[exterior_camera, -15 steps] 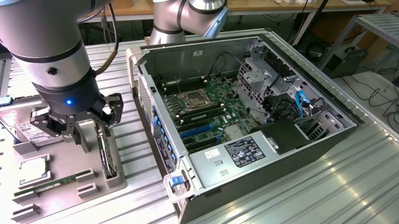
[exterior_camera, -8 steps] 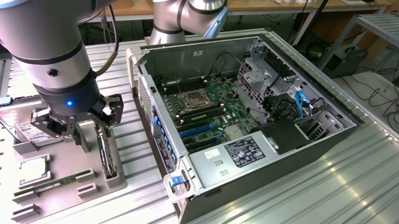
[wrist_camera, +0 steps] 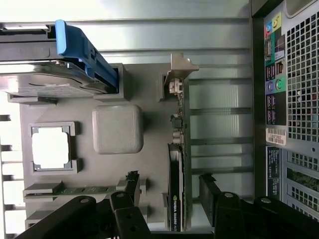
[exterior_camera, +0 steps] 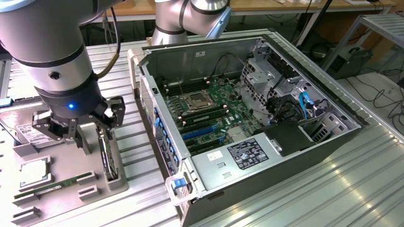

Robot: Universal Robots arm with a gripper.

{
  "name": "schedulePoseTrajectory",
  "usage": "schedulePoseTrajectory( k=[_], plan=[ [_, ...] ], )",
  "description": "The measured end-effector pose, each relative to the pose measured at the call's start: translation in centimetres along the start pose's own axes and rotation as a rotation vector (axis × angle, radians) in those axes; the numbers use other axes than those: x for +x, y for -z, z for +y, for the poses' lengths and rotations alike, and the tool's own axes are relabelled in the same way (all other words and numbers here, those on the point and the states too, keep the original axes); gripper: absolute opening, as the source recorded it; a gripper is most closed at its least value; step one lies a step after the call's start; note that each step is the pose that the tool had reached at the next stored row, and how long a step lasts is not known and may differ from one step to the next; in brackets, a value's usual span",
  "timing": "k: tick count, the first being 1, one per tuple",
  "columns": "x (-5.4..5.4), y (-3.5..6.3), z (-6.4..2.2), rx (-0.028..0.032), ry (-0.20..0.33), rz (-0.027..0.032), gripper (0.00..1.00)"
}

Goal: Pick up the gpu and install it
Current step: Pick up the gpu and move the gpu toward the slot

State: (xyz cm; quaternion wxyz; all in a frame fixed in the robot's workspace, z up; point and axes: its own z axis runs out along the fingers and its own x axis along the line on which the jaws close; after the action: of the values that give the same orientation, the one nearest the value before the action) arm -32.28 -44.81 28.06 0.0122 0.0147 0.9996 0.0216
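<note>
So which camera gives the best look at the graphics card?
The wrist view: the gpu stands on edge in the gray holder, its length and metal bracket clear. In the exterior view it is a thin dark edge beside the jaws.

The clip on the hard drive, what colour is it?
Blue; the clip shows best in the wrist view.

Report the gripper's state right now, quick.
Gripper: open, holding nothing; one finger stands on either side of the gpu, with a gap on both sides.
</note>
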Motion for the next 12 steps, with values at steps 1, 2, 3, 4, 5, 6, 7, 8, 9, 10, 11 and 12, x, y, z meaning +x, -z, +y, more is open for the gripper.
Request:
schedulePoseTrajectory(
  k=[1, 2, 3, 4, 5, 6, 7, 8, 9, 10, 11, 12],
  plan=[
    [0.0, -0.05, 0.0, -0.0001, 0.0, 0.0, 0.6],
    [0.0, -0.09, 0.0, 0.0001, 0.0, 0.0001, 0.6],
    [0.0, -0.13, -0.01, 0.0001, 0.0, 0.0001, 0.6],
    [0.01, -0.18, -0.01, 0.0, 0.0, 0.0001, 0.6],
    [0.01, -0.22, -0.01, 0.0, 0.0, 0.0001, 0.6],
    [0.01, -0.27, -0.01, 0.0, 0.0, 0.0001, 0.6],
    [0.01, -0.32, -0.01, 0.0, 0.0, 0.0001, 0.6],
    [0.01, -0.36, -0.01, 0.0, 0.0, 0.0001, 0.6],
    [0.01, -0.4, 0.0, 0.0001, 0.0, 0.0002, 0.6],
    [0.02, -0.43, 0.06, 0.0001, 0.0, 0.0002, 0.6],
    [0.02, -0.47, 0.12, 0.0001, 0.0, 0.0002, 0.6],
    [0.02, -0.51, 0.15, 0.0, 0.0, 0.0, 0.6]
  ],
)
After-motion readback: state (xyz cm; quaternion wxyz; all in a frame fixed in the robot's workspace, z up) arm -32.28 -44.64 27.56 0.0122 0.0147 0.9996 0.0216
